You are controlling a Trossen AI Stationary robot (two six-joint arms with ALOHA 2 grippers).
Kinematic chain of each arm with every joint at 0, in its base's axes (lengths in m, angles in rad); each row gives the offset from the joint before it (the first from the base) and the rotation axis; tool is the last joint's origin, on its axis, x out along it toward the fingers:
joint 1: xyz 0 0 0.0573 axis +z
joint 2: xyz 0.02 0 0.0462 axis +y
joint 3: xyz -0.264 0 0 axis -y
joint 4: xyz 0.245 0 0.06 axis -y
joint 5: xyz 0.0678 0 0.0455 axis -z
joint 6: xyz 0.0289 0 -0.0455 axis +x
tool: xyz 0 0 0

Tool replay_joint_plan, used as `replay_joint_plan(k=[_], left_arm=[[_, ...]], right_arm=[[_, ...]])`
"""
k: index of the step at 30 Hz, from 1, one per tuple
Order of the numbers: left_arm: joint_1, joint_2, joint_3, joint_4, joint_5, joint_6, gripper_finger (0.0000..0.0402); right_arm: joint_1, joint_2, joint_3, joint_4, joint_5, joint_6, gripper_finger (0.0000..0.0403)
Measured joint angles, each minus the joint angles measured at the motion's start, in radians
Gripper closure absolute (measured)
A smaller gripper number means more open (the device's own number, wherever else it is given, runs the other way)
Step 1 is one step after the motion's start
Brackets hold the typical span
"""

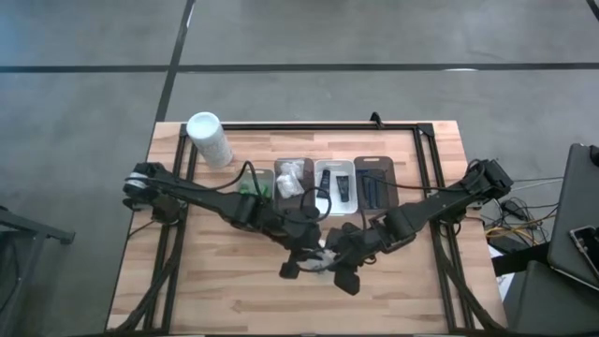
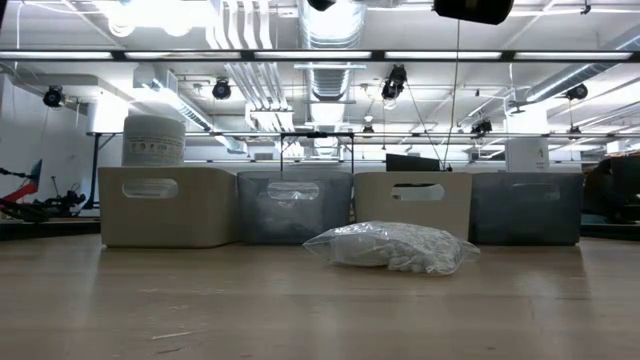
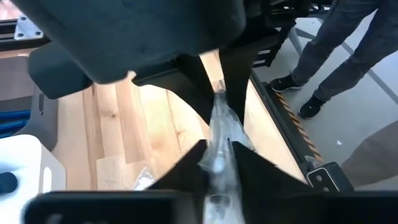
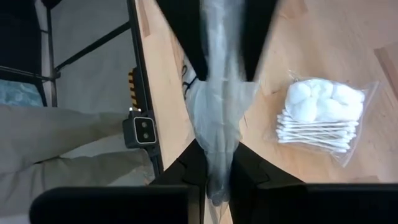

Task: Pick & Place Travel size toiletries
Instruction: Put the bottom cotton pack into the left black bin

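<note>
A clear, crinkly plastic bag [image 4: 214, 106] is stretched between both grippers above the table's near middle [image 1: 321, 261]. My left gripper [image 3: 217, 163] is shut on one end and my right gripper [image 4: 214, 169] on the other, fingertips facing each other. A white wrapped packet of cotton balls and swabs [image 4: 320, 118] lies flat on the wood, also seen in the low view [image 2: 395, 247]. Four trays sit toward the far edge, holding green bottles [image 1: 253, 184], white packets [image 1: 292, 177], black tubes [image 1: 335, 183] and dark razors [image 1: 374, 183]. My left gripper pinches one end of the clear bag [image 3: 219, 146] between its two fingers, several bunched layers. The bag runs taut and narrow to the other gripper, clear of the table. My right gripper pinches the opposite end [image 4: 214, 152] between its two fingers, gathered into a thick fold. The bag widens in front of its fingers and hangs above the wood.
A tall white cylindrical container [image 1: 208, 139] stands at the far left. A black frame rail [image 1: 309, 125] runs along the table's far edge. People stand beyond the table, one in dark trousers [image 3: 348, 43], one in beige trousers [image 4: 56, 137]. Bare wood [image 1: 215, 281] lies near left.
</note>
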Motion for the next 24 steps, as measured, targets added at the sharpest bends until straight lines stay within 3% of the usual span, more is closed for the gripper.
replay_joint_plan(k=[4,12,21,24], left_arm=[[-0.001,0.000,0.000,-0.003,0.003,0.001,0.0384],[-0.001,0.000,0.001,-0.062,-0.017,-0.008,0.0383],[0.000,-0.030,0.000,-0.120,-0.099,-0.033,0.0383],[0.000,-0.057,-0.002,-0.121,-0.112,-0.069,0.0383]], right_arm=[[0.000,-0.005,0.000,-0.003,0.000,0.011,0.0360],[0.010,-0.041,0.000,-0.030,0.035,0.108,0.0277],[0.088,-0.101,0.000,-0.136,0.234,0.196,0.0180],[0.133,-0.118,0.000,-0.183,0.350,0.250,0.0157]])
